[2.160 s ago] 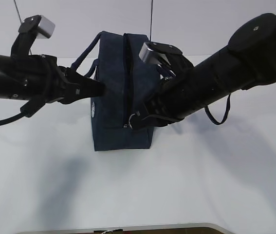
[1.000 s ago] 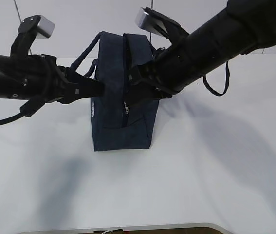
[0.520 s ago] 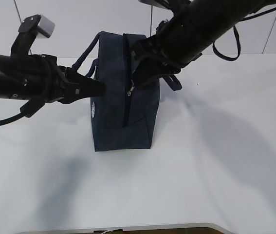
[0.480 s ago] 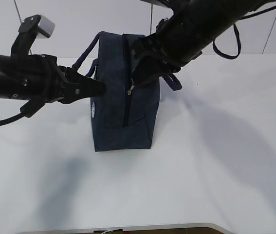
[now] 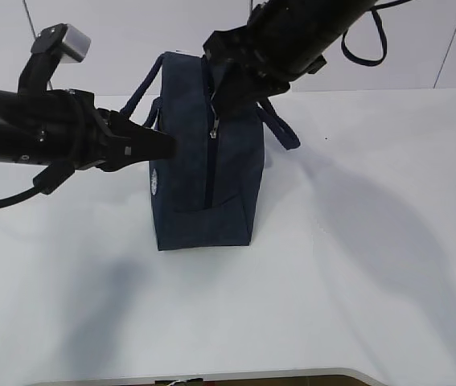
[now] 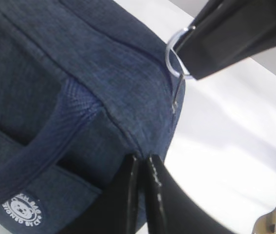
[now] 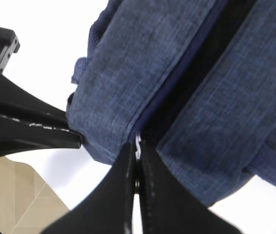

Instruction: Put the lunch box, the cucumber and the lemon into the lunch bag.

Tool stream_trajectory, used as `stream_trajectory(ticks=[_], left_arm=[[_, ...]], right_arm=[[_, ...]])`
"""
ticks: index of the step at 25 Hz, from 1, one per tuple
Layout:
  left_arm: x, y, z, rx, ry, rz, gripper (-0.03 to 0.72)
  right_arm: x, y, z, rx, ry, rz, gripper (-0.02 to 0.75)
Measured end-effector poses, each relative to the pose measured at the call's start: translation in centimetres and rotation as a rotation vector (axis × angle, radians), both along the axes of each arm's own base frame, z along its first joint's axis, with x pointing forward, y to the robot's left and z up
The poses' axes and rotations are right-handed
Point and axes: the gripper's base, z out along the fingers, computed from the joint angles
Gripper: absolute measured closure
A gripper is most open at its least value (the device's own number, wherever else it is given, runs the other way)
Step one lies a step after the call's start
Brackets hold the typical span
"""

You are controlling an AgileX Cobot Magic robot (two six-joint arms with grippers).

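Lunch bag [image 5: 205,161] contents hidden (zipper [image 5: 210,153] narrow).

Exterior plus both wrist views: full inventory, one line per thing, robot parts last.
lunch bag: 1, dark navy fabric, standing on the table, centre of the exterior view
handles: 2, navy loops, one on each side of the bag
zipper: 1, dark, running down the bag's near end; it gapes open in the right wrist view
ring pull: 1, silver metal, at the bag's upper edge
logo patch: 1, white round print, low on the bag's side
table: 1, white, under the bag
left gripper: 1, black, shut on the bag's fabric
right gripper: 1, black, shut on the ring pull
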Motion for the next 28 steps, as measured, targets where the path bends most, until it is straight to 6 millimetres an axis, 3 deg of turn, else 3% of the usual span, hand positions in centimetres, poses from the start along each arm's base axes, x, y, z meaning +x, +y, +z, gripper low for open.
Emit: stream_trajectory(ticks=[15, 28], left_arm=[[-0.1, 0.0, -0.1, 0.016, -0.006, -0.013, 0.701], [-0.1, 0.0, -0.1, 0.024, -0.009, -0.02, 0.701]], right_arm=[[2.9, -0.3, 1.4, 0.016, -0.008, -0.045, 0.733], [6.7, 0.5, 1.5, 0.045, -0.036, -0.059, 0.733]])
